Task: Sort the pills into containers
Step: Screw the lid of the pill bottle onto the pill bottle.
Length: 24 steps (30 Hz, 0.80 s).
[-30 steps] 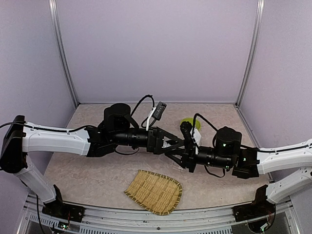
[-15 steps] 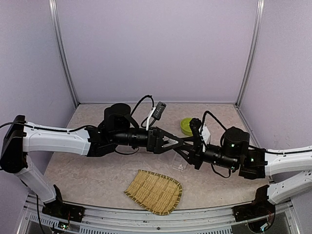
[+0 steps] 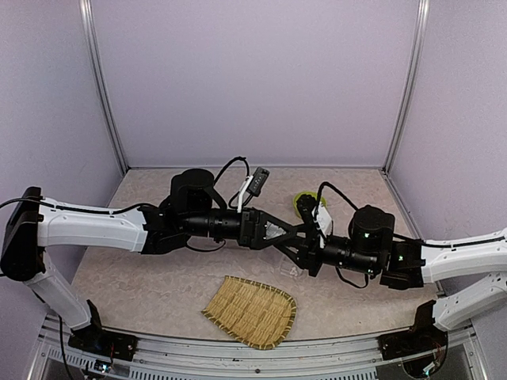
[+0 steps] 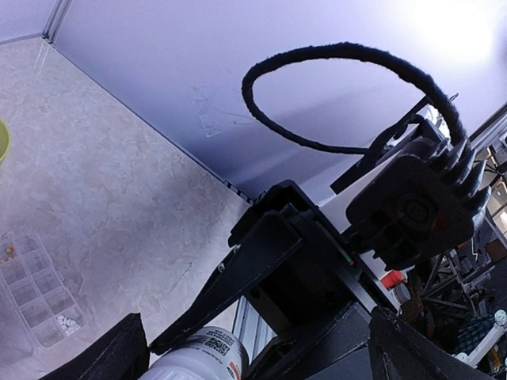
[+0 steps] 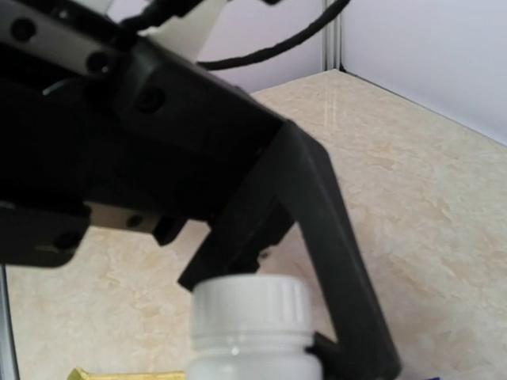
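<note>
A white pill bottle (image 5: pixel 252 324) with a ribbed cap is held up above the table, my right gripper (image 3: pixel 307 255) shut on its body. My left gripper (image 3: pixel 293 237) is open, and its black fingers (image 5: pixel 333 229) straddle the cap from the left. The bottle's labelled side (image 4: pixel 198 356) shows low in the left wrist view. The clear containers box (image 4: pixel 36 289) lies on the table below, with white pills (image 4: pixel 67 322) in one compartment and an orange speck in another. In the top view the box (image 3: pixel 289 267) is mostly hidden under the grippers.
A lime-green bowl (image 3: pixel 303 202) stands behind the grippers, and its edge (image 4: pixel 2 138) shows in the left wrist view. A woven bamboo tray (image 3: pixel 252 310) lies near the front edge. Pale lavender walls enclose the table on three sides.
My right arm swung out to the right with the bottle, then came back left under the left gripper. The left arm stayed almost still, its jaws wide.
</note>
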Each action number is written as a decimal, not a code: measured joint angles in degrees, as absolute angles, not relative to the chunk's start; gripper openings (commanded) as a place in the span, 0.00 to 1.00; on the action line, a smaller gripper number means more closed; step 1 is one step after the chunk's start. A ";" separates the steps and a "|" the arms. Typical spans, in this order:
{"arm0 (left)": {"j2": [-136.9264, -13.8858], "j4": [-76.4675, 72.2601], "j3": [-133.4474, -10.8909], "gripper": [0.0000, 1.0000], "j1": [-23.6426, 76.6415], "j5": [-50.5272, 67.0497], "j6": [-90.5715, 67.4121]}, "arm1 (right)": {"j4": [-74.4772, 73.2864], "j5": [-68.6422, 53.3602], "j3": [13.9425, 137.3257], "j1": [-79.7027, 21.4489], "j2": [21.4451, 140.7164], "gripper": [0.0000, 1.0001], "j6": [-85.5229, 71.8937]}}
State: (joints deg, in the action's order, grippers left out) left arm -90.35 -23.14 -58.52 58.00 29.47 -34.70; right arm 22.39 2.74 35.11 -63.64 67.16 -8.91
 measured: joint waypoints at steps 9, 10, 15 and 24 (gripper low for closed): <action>-90.41 -22.48 -58.57 0.76 58.26 27.16 -34.70 | 22.17 5.30 30.02 -63.75 59.35 0.16 -8.62; -90.41 -22.46 -58.57 0.74 58.22 26.94 -34.79 | 22.09 5.67 29.98 -63.75 58.98 0.16 -8.58; -90.52 -22.59 -58.57 0.60 58.15 26.94 -35.77 | 21.67 7.16 29.98 -63.75 58.81 0.16 -8.36; -91.66 -22.50 -58.57 0.37 57.67 26.83 -36.38 | 21.15 7.64 29.98 -63.75 59.07 0.16 -8.14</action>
